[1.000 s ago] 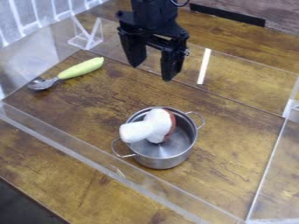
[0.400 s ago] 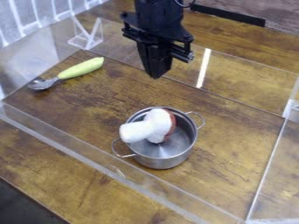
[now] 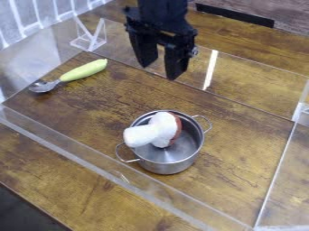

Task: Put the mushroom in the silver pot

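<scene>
The mushroom (image 3: 154, 133) lies inside the silver pot (image 3: 167, 155), its cream stem sticking out over the left rim and its red-brown cap toward the right. The pot stands on the wooden table at lower centre. My gripper (image 3: 161, 63) hangs well above and behind the pot, pointing down. Its two black fingers stand apart, open, with nothing between them.
A yellow-handled spoon (image 3: 72, 75) lies at the left on the wooden table (image 3: 72, 126). Clear acrylic walls (image 3: 72, 144) border the work area at front, left and right. A small clear stand (image 3: 88, 36) sits at the back left.
The gripper has stayed above the table behind the pot; its fingers looked narrower in the middle frame and show apart again now. Mushroom and pot have not moved.
</scene>
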You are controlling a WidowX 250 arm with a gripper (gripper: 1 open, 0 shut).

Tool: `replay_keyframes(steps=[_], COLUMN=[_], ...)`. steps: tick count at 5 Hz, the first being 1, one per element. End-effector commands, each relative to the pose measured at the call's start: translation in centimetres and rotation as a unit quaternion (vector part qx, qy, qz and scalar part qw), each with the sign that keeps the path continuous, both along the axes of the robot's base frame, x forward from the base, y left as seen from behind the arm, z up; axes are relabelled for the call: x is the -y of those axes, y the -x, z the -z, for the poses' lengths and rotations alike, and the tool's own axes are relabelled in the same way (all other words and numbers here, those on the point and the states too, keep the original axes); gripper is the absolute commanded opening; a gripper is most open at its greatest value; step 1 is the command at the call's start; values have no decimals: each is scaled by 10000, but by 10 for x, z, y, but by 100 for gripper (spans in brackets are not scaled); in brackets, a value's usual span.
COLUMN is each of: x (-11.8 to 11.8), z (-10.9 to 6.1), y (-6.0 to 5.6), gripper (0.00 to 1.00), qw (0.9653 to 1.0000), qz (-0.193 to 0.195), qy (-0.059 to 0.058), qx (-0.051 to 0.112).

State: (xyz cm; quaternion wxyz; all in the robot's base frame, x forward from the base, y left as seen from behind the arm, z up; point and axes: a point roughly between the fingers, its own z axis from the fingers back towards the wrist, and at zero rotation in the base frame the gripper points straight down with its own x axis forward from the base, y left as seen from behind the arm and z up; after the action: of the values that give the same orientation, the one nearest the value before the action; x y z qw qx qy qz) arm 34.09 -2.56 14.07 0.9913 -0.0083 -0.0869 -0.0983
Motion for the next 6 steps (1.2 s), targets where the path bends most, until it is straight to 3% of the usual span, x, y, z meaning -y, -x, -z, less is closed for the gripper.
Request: replay_keyframes(steps=[1,2,4,6], x=[-6,-8,-25,-24], z=[-12,-14,-20,-15], y=[-4,-4,2,-8], gripper=[100,100,100,100], qw=[9990,9983,9966,9934], qz=[38,138,-92,-477], qy=[-10,-21,-73,-92], qx=[440,558,817,1035])
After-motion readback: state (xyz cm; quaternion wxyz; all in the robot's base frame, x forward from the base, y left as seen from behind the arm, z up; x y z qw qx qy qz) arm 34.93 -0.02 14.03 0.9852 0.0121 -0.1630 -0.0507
